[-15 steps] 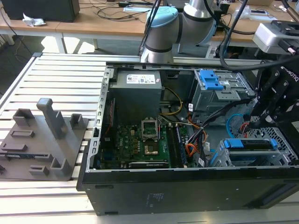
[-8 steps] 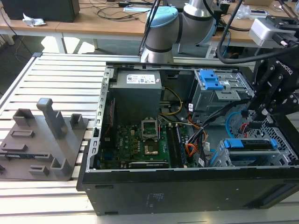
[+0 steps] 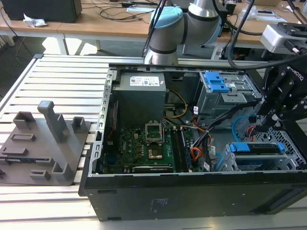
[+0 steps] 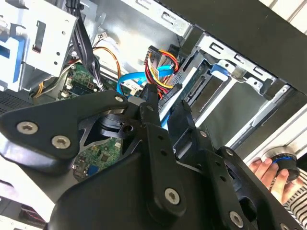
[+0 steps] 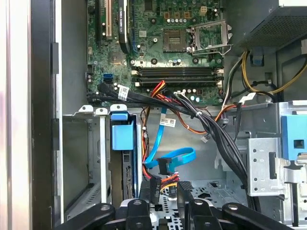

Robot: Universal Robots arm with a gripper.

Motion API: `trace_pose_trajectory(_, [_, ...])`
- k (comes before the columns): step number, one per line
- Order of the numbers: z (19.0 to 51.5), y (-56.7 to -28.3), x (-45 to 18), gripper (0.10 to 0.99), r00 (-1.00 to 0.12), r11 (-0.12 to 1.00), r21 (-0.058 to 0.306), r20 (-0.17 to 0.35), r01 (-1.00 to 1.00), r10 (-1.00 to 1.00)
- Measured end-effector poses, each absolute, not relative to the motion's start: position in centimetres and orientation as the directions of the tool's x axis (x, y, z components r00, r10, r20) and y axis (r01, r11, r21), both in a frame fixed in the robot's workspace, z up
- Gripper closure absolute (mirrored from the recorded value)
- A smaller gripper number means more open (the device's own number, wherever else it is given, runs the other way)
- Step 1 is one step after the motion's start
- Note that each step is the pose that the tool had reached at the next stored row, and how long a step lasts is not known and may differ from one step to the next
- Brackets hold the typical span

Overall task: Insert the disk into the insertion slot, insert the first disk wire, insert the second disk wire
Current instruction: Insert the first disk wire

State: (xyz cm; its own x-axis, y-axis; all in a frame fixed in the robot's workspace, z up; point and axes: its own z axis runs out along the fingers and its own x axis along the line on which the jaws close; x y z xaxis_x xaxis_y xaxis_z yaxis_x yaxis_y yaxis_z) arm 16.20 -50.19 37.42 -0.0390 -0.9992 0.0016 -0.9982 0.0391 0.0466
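Pincer point(image 5: 169, 192): black and two-fingered. Its fingertips point(image 5: 184, 191) stand slightly spread, and perforated sheet metal shows through the narrow gap. It hangs low inside the case, close beside the disk's bay, at the exterior view's right.
Tabletop point(image 3: 62, 76): pale slatted metal surface that carries the case and a grey fixture.
Computer case point(image 3: 192, 199): black tower lying on its side, its interior open upward.
Arm point(image 3: 168, 28): grey with pale blue joint caps. It rises behind the case and reaches over toward the exterior view's right.
Grey fixture point(image 3: 48, 139): moulded block with upright posts, on the tabletop just beside the case at the exterior view's left.
Power supply point(image 3: 141, 93): grey box against the far wall of the case.
Motherboard point(image 3: 139, 148): green board on the case floor, nearer the camera than the power supply.
Taller cage point(image 3: 218, 93): grey metal with a blue latch on top, in the far corner at the exterior view's right.
Insertion slot point(image 3: 229, 165): low grey perforated cage in the near corner at the exterior view's right.
Disk point(image 3: 254, 148): seated in the insertion slot, with the edge of its bright blue carrier showing along the top.
Blue cable point(image 5: 177, 155): flat ribbon looped above the case floor. Its black plug lies just beyond the fingertips, between them and the motherboard.
Coloured wires point(image 5: 146, 167): red, yellow and orange bundle that runs down beside the disk and ends near the fingertips.
Hand point(image 4: 266, 175): a person's, outside the case, on a round black knob point(image 4: 283, 163) with a blue ring.
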Motion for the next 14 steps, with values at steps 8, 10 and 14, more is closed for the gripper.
trace_pose_trajectory(8, [37.0, -50.2, 16.2, 0.725, -0.119, 0.120, 0.044, 0.027, -0.992, -0.993])
trace_pose_trajectory(10, [36.8, -50.2, 16.2, 0.725, -0.119, 0.120, 0.043, 0.033, -0.992, -0.992])
trace_pose_trajectory(14, [35.7, -50.2, 16.2, 0.725, -0.119, 0.120, 0.043, 0.035, -0.992, -0.992])
